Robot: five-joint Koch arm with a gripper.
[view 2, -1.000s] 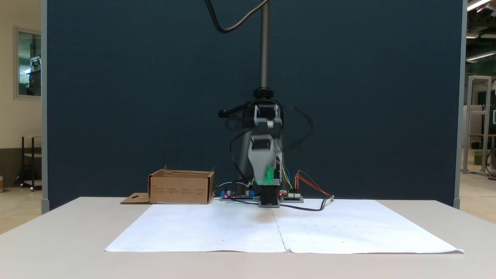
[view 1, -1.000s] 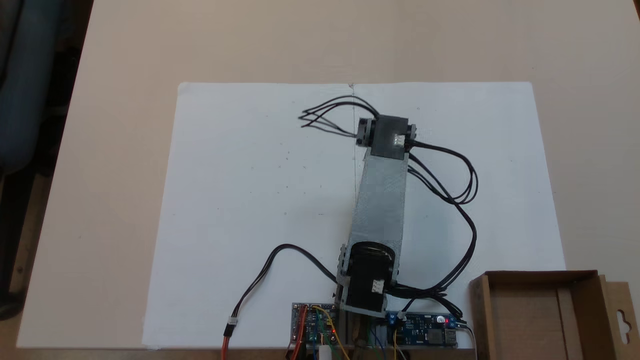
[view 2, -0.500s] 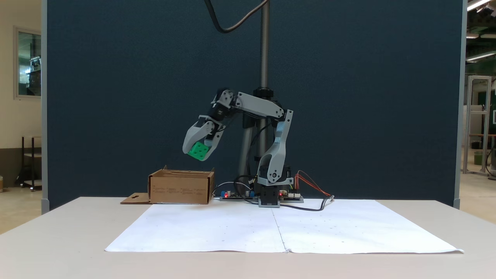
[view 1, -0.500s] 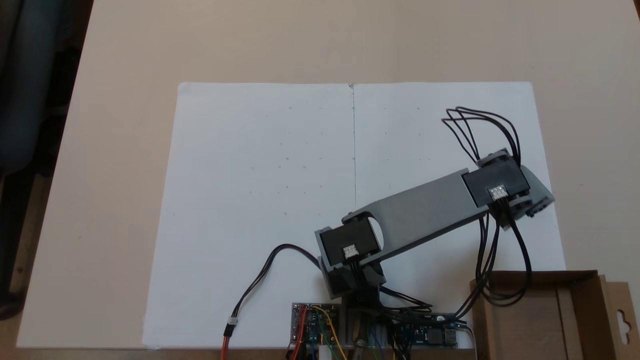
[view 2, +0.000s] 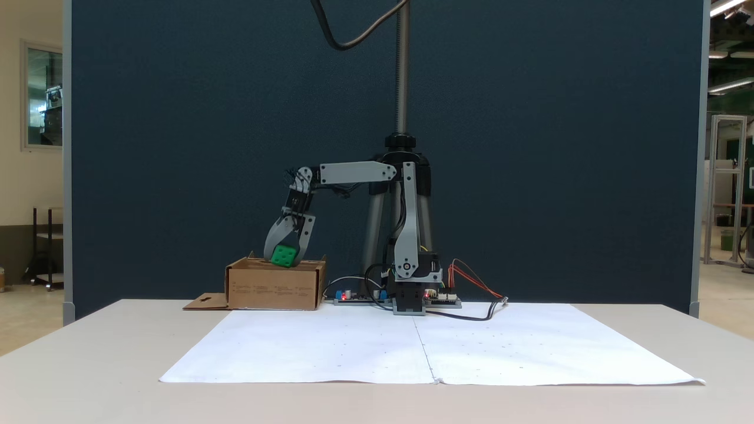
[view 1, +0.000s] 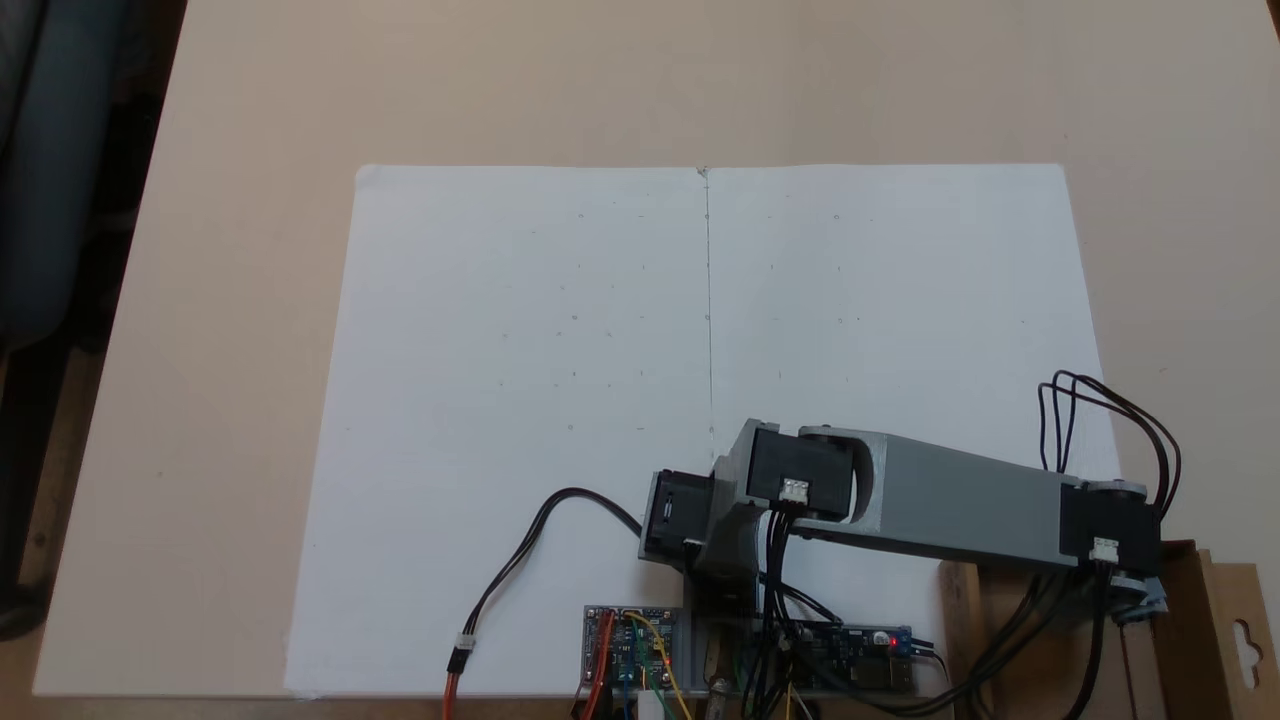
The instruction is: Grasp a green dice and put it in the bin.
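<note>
Gripper (view 2: 285,258) pointing down over the cardboard box (view 2: 275,287), its two grey jaws closed around the green dice (view 2: 284,255) and holding it clear of any surface. In the fixed view from the front, the dice sits between the jaw tips at about the level of the box's upper rim, over the middle of the box; whether it has passed below the rim cannot be told. The upper arm link (view 2: 407,224) stands nearly upright from the base, and the forearm (view 2: 355,172) runs level toward the left of that view, with the wrist bending down from its end.

In the fixed view from above, the forearm (view 1: 960,505) reaches to the right across the corner of the white paper sheet (view 1: 520,400) and ends over the box (view 1: 1215,610), which lies at the lower right beside the sheet, its flap with the hang-hole at the far right. Black cables (view 1: 1110,400) loop up from the wrist. Circuit boards (view 1: 628,645) with coloured wires sit at the arm's base on the beige table (view 1: 700,80).
</note>
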